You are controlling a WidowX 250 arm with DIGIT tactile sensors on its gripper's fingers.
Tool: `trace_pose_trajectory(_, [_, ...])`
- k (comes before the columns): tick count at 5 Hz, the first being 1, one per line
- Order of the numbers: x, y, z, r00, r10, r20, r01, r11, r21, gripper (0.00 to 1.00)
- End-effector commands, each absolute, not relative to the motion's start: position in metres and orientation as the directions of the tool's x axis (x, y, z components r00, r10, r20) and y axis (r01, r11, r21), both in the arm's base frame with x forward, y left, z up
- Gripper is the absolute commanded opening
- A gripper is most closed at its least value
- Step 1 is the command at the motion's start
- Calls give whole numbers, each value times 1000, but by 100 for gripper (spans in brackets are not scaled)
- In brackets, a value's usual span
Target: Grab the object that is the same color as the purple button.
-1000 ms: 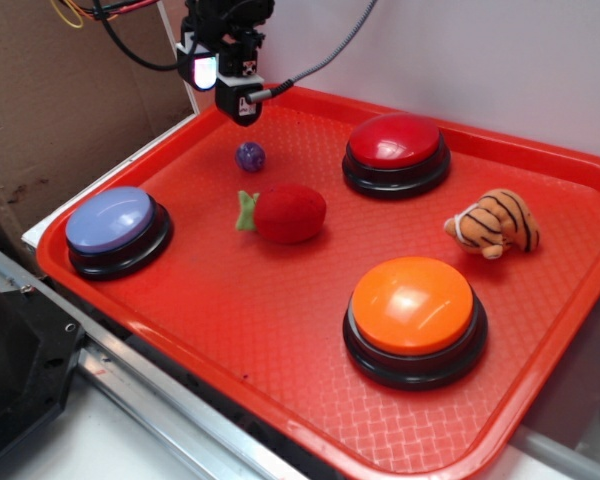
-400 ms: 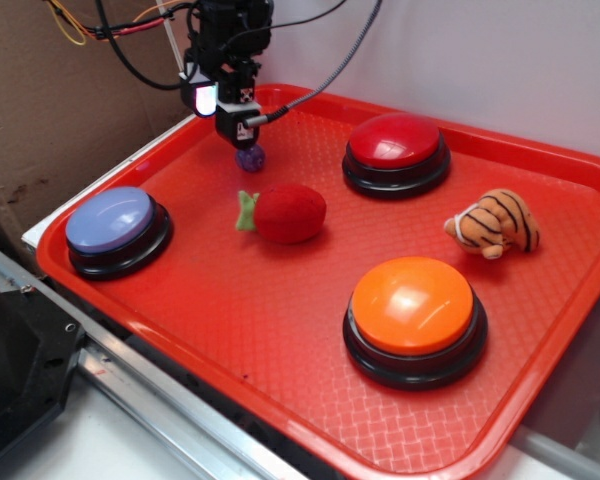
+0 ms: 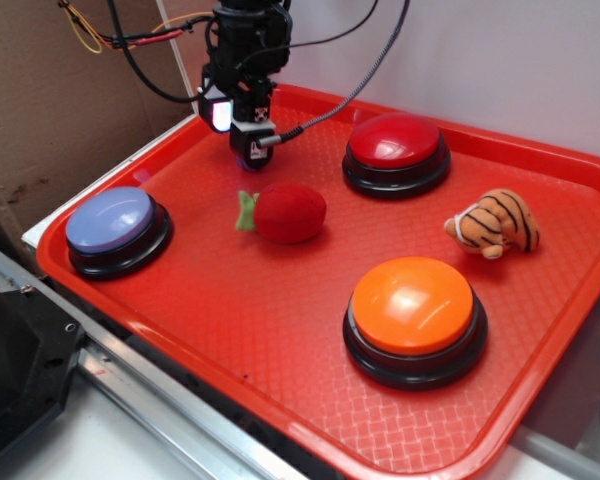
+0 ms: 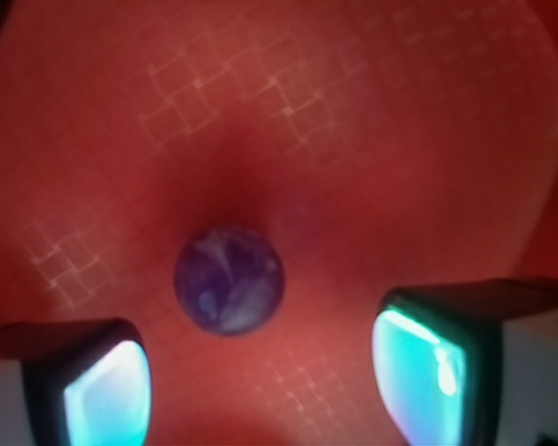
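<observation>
The object, a tiny glossy purple ball with whitish swirls, rests on the red tray. In the wrist view it lies just ahead of the gap between my fingers, touching neither. My gripper is open, its pads glowing cyan on either side. In the exterior view the gripper hangs low at the tray's back left and almost wholly hides the ball. The purple button, a lavender-blue dome on a black base, sits at the tray's left edge, well apart from the gripper.
A red plush strawberry lies just in front of the gripper. A red button stands at the back, an orange button at the front right, a striped tiger plush on the right. Cardboard flanks the left.
The gripper has come down and shifted slightly right, from above and behind the ball to right over it. The ball, plainly seen before, is now covered in the exterior view.
</observation>
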State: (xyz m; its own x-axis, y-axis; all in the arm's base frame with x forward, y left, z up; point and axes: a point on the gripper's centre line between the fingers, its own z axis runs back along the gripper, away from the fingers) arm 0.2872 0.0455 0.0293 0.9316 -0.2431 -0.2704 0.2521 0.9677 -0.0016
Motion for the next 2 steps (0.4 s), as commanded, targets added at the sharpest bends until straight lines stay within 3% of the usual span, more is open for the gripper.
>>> trace_pose_trajectory(1, [294, 39, 0, 908, -276, -314, 289, 957, -5, 100])
trace_pose_trajectory(2, [295, 42, -4, 908, -298, -293, 309, 951, -9, 0])
